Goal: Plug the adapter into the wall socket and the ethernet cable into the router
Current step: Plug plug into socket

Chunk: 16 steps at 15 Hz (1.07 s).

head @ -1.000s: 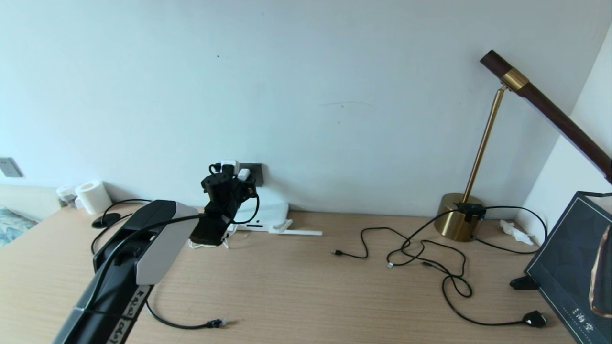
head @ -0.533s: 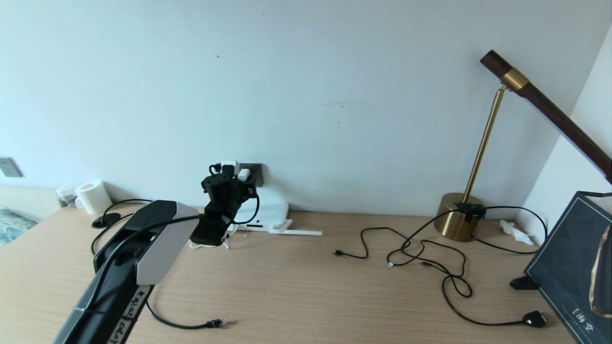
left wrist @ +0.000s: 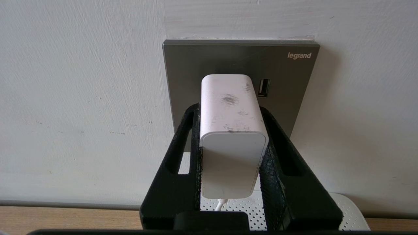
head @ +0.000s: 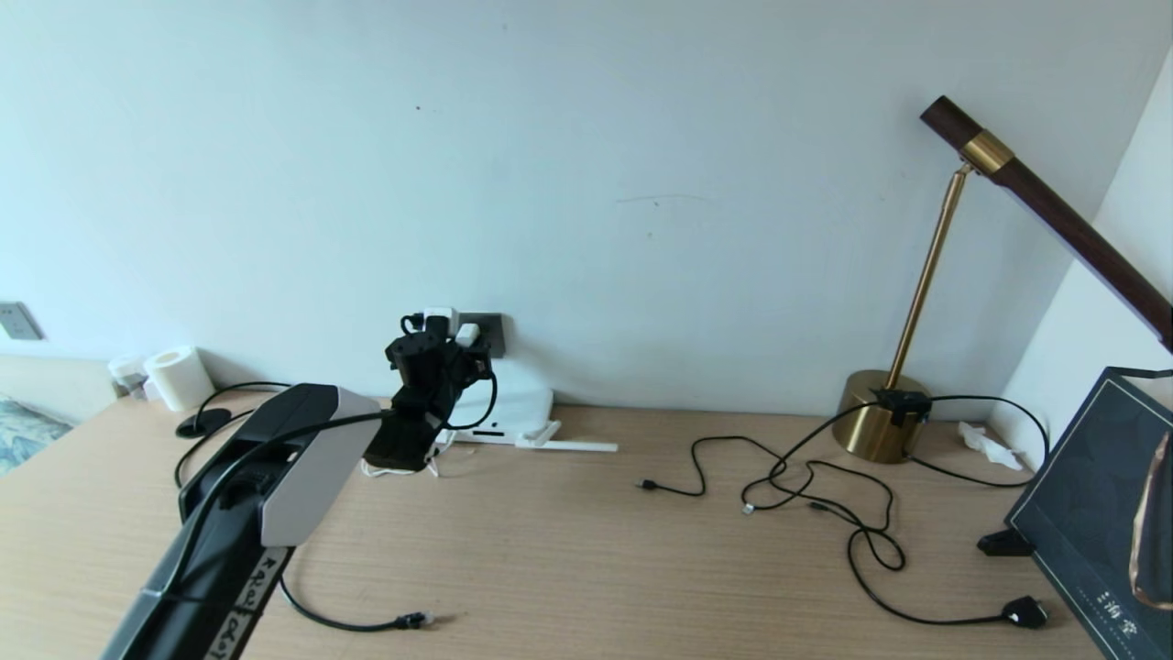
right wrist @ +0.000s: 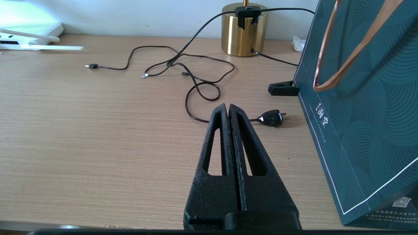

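Observation:
My left gripper [left wrist: 230, 111] is shut on the white adapter [left wrist: 228, 107], one finger on each side. The adapter's far end meets the dark grey wall socket [left wrist: 287, 78], beside its USB port, and its thin white cord drops behind. In the head view the adapter [head: 442, 320] sits at the socket [head: 493, 335] with the left gripper [head: 446, 341] raised to it. The white router [head: 513, 408] lies on the desk right under the socket. The ethernet cable [head: 348, 625] lies loose near the desk's front edge, connector free. My right gripper [right wrist: 227, 107] hangs shut and empty over the desk.
A brass lamp [head: 880, 426] stands at the back right with thin black cables [head: 806, 486] tangled before it and a chunky black plug [head: 1025, 610]. A dark teal paper bag [head: 1090, 513] stands at the right edge. A toilet roll [head: 179, 376] sits far left.

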Tool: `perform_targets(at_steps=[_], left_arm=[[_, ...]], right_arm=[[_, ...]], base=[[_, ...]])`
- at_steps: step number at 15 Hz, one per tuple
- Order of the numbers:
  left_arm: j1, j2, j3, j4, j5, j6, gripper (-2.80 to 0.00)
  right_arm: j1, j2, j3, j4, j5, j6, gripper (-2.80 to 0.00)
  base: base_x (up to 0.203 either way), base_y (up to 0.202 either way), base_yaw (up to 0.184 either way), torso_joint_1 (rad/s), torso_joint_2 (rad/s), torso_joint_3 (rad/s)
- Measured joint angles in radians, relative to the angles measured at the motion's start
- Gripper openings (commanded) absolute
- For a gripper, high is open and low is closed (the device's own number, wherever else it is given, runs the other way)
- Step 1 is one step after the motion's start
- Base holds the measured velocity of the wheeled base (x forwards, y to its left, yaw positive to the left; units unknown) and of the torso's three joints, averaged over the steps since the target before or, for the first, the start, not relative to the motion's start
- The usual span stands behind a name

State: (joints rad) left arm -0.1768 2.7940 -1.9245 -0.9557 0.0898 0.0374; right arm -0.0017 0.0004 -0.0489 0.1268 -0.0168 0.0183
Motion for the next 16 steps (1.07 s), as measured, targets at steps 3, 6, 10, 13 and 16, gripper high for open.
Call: perform_targets(at_steps=[3,6,10,13,16], left_arm=[[0.0,-0.003,0.001,0.003,0.0,0.001,-2.8],[0.0,-0.002,0.008,-0.018,0.004,0.01,-2.8],[-0.001,0.0,0.019,-0.033,0.016,0.016,-2.8],[-0.001,0.0,0.021,-0.036,0.017,0.016,-2.8],[-0.001,0.0,0.02,-0.034,0.016,0.016,-2.8]], right_arm=[[0.0,0.0,0.0,0.0,0.0,0.0,-2.8],[0.0,0.0,0.0,0.0,0.0,0.0,-2.8],[0.0,0.0,0.0,0.0,0.0,0.0,-2.8],[0.0,0.0,0.0,0.0,0.0,0.0,-2.8],[0.0,0.0,0.0,0.0,0.0,0.0,-2.8]], base=[[0.0,0.0,0.0,0.0,0.0,0.0],[0.0,0.0,0.0,0.0,0.0,0.0],[0.0,0.0,0.0,0.0,0.0,0.0],[0.0,0.0,0.0,0.0,0.0,0.0],[0.0,0.0,0.0,0.0,0.0,0.0]])
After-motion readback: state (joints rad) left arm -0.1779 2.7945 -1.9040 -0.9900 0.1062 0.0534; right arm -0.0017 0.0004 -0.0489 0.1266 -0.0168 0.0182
